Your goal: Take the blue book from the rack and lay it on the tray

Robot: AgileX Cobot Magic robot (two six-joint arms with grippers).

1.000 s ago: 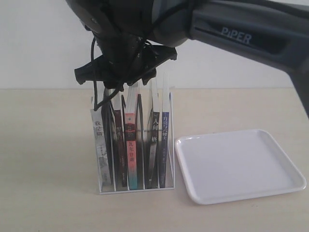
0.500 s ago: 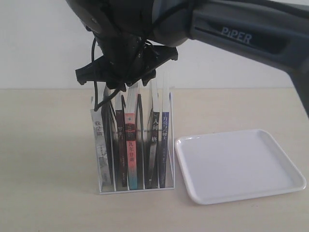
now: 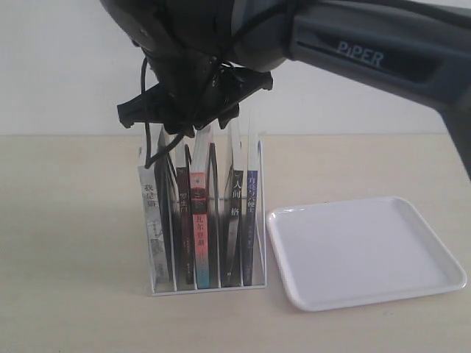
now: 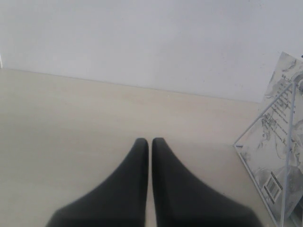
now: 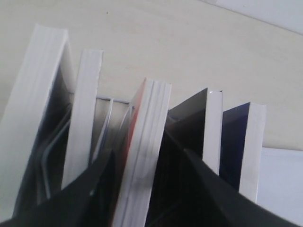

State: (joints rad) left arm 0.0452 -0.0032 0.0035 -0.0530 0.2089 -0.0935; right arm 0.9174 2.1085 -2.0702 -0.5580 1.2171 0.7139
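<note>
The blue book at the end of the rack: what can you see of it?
The blue book is a thin paperback with a navy spine carrying white characters, a dark navy cover and a white page block. It stands on end, near upright, spine toward the exterior camera, in the end slot of the rack, nearest the tray, beside the black-spined book. The right pincer is open over books farther along and does not grip it.

Exterior faces the rack [image 3: 207, 288] head-on; right wrist peers down into it.
</note>
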